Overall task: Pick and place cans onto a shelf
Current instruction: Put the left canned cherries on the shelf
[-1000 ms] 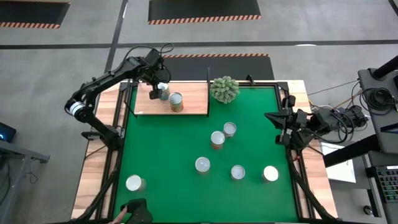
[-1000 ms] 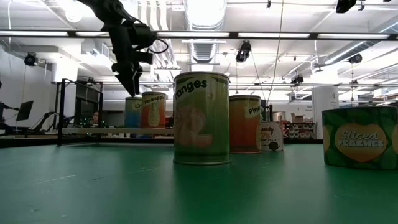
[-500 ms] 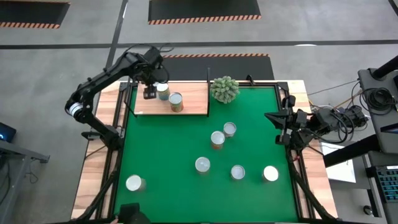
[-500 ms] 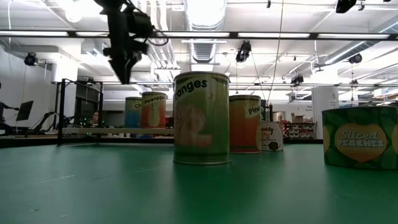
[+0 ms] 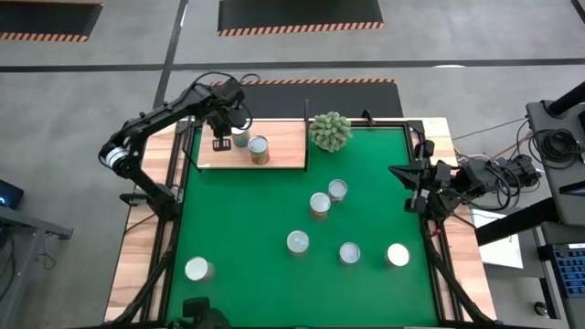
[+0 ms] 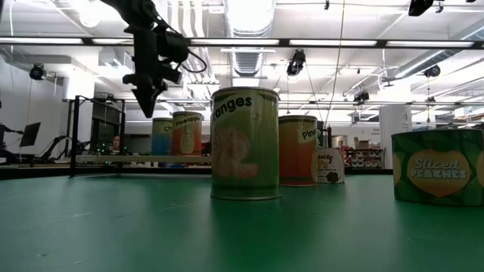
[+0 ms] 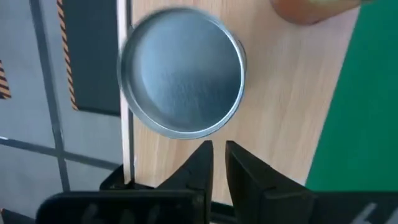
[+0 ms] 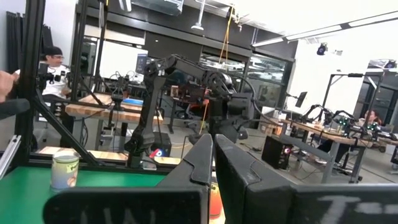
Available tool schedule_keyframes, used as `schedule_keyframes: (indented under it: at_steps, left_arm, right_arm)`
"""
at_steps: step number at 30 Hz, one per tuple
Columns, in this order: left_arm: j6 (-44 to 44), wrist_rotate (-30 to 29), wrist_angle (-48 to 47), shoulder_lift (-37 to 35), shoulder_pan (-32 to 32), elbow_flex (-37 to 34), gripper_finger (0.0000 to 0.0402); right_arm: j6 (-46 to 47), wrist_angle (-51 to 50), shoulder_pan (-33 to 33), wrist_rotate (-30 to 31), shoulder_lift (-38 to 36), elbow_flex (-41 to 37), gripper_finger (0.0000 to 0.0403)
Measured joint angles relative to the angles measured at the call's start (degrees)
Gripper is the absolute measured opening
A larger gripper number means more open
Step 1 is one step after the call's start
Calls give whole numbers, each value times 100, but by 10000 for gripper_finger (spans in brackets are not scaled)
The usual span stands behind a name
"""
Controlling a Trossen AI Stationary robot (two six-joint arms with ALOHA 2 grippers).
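High view is showing the left gripper (image 5: 222, 139) hovering over the shelf (image 5: 283, 155), fingers pressed together and holding nothing, with the just-placed can (image 5: 240, 138) right beside it and a second can (image 5: 259, 149) just past that one. Six more cans are waiting on the green mat (image 5: 238, 228), the nearest (image 5: 320, 204) well away from the tool. The risk, as I judge it, is the closed tips clipping the near can if the arm is swinging sideways before lifting, tipping it into its neighbour. The right gripper (image 5: 413, 189) is idling at the table's right edge, also closed and empty.

Low view is showing the left arm bent down from above, its tool (image 6: 144, 94) pointing downward above the shelved cans (image 6: 177, 134).

Left wrist view is looking straight down: the can's silver top (image 7: 181, 79) is sitting just ahead of the pinched-shut fingertips (image 7: 204, 163), clear of them.

Right wrist view is showing its closed fingers (image 8: 202, 162) pointing level across the table.
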Motion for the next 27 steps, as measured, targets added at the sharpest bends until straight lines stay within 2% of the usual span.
schedule_keyframes:
  at_steps: [5, 11, 20, 23, 27]
  left_arm:
    - [0, -512, 143, 287, 26, 22, 6]
    - [52, -1134, 817, 534, 85, 220, 1]
    - [-156, -1013, 1020, 563, 103, 462, 0]
    - [-217, -1011, 675, 470, 103, 610, 0]
    - [-341, -974, -266, 439, 112, 746, 0]
  right_arm:
    - [-1, 2, 0, 0, 0, 0, 9]
    - [-2, 2, -1, 0, 0, -2, 9]
    - [-38, -4, -1, 7, 0, -2, 9]
    - [-40, -24, -1, 29, 0, -2, 9]
    - [-44, -60, 0, 47, 0, -2, 9]
